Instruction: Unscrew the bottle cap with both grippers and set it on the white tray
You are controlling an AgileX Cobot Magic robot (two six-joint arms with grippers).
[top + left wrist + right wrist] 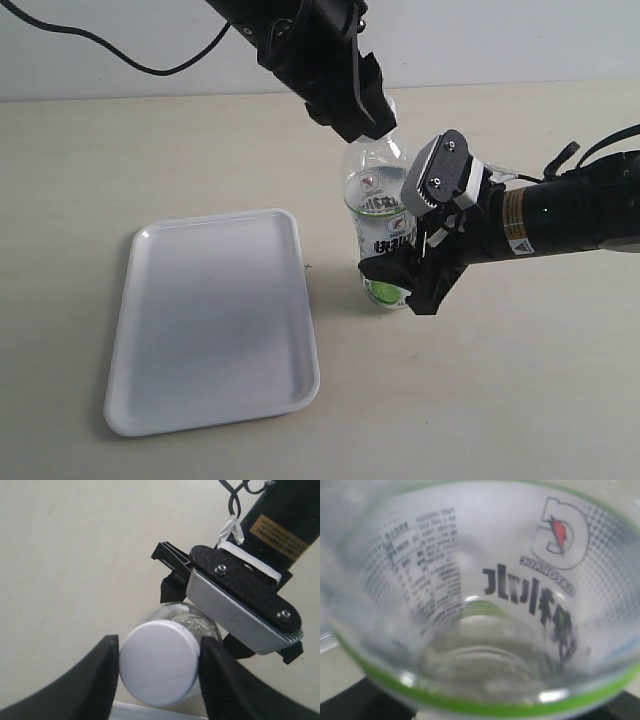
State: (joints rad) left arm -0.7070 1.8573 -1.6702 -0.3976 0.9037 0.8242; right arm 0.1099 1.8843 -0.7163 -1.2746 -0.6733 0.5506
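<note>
Bottle (470,645) very close, fills nearly the whole view, soft focus. Clear plastic wall, with glare spots on the curved plastic. White label (485,535) wraps it. On the label: a round logo (560,532) with a red mark inside, large dark lettering (530,595) just beside it, and a block of small print (420,555), too blurred to read. Green band (470,705) edges the label. Pale desk (335,675) shows past the bottle. Black shape (350,702) at the frame corner, unidentifiable.
</note>
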